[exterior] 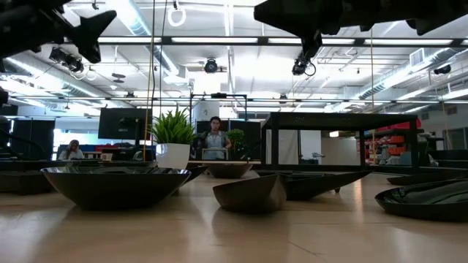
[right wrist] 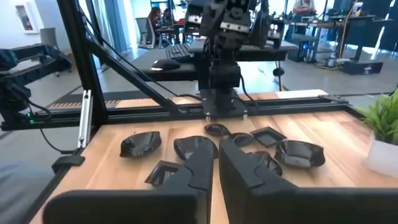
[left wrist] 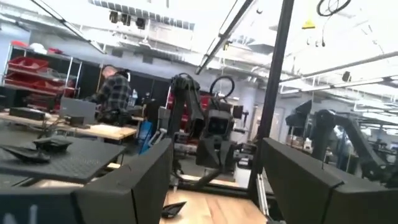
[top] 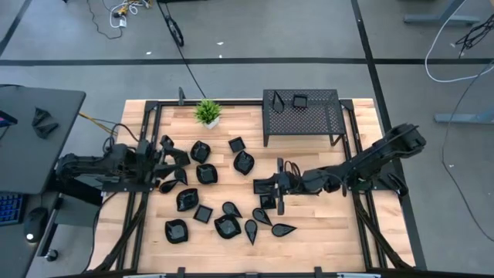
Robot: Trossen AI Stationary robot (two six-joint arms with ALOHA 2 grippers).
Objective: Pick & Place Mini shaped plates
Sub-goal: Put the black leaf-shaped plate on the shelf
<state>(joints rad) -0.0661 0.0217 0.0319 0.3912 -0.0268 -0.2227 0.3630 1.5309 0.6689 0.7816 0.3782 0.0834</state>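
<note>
The worktop is pale wood; at its 1 o'clock stands a black perforated rack with two plates on its top; at 11 o'clock sits a small plant. The plates lie loose from 9 o'clock through the middle to 6 o'clock, most apart, a few touching. The left arm moves at 9 o'clock, its fingers spread wide with nothing between them. The right arm reaches in from 3 o'clock to the middle; its fingers are nearly pressed together, a thin gap showing in the wrist view; whether they pinch a plate I cannot tell. A person stands in the room beyond.
</note>
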